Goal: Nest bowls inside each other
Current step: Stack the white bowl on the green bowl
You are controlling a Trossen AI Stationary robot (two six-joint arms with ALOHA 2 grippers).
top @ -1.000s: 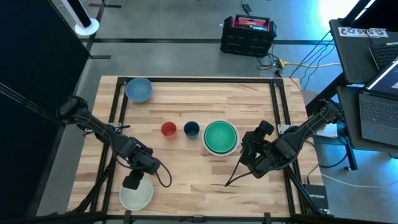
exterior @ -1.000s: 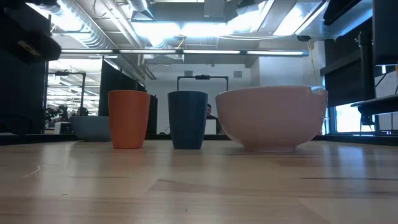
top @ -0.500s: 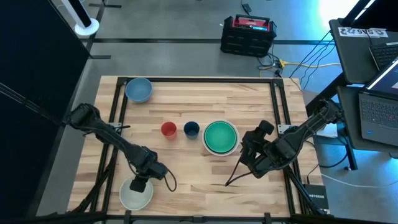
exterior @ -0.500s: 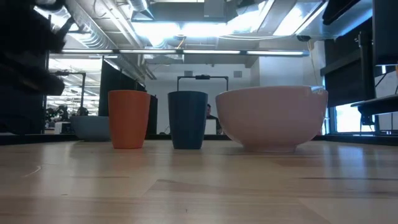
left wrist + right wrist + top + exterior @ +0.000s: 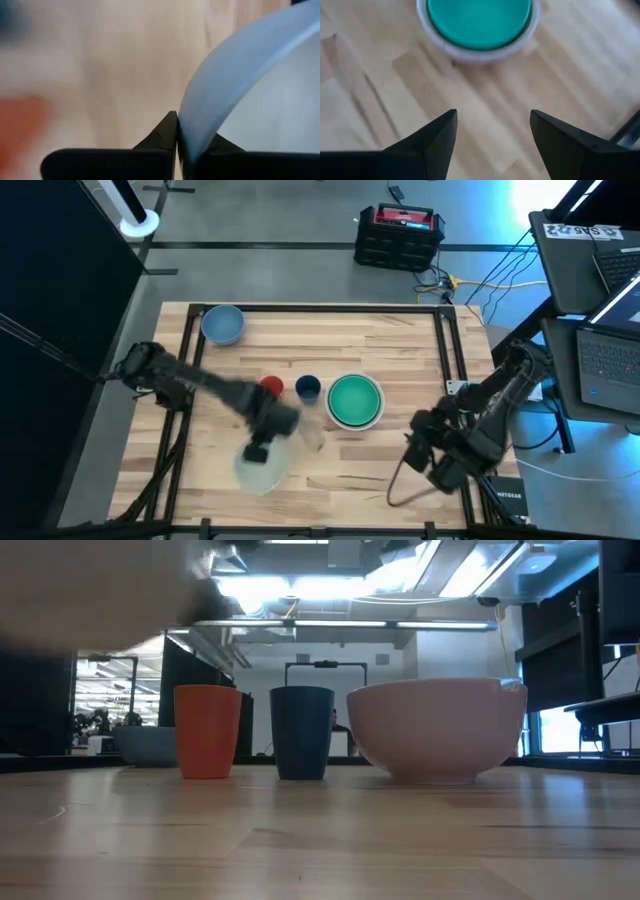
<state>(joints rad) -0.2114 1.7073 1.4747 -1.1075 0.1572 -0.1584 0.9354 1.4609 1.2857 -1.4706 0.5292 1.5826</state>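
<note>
My left gripper (image 5: 257,450) is shut on the pale grey bowl (image 5: 262,470), which hangs blurred above the table's near middle. A green bowl (image 5: 354,400) sits nested in a white bowl (image 5: 470,54) right of centre. The red cup (image 5: 271,386) and the navy cup (image 5: 308,387) stand beside it, and the left arm partly covers the red one. The light blue bowl (image 5: 223,324) rests at the far left corner. My right gripper (image 5: 492,117) is open over bare wood near the right edge, pointing toward the green bowl. My left gripper pinches the pale grey bowl's rim (image 5: 181,145), one finger (image 5: 160,137) outside the wall and the other (image 5: 220,142) inside. The fingers come from above, pointing steeply down. The bowl hangs below them, clear of the table, its mouth up.
A black frame (image 5: 440,330) borders the wooden table (image 5: 330,480). In the low view the red cup (image 5: 207,730), the navy cup (image 5: 302,732) and the white bowl (image 5: 437,730) stand in a row, with the blurred pale bowl (image 5: 90,590) passing above left.
My left gripper has shut on the pale grey bowl's rim at the near left corner, lifted the bowl clear and swung it fast toward the table's middle. My right gripper, still open, has drawn back from beside the green bowl toward the near right corner and rolled.
</note>
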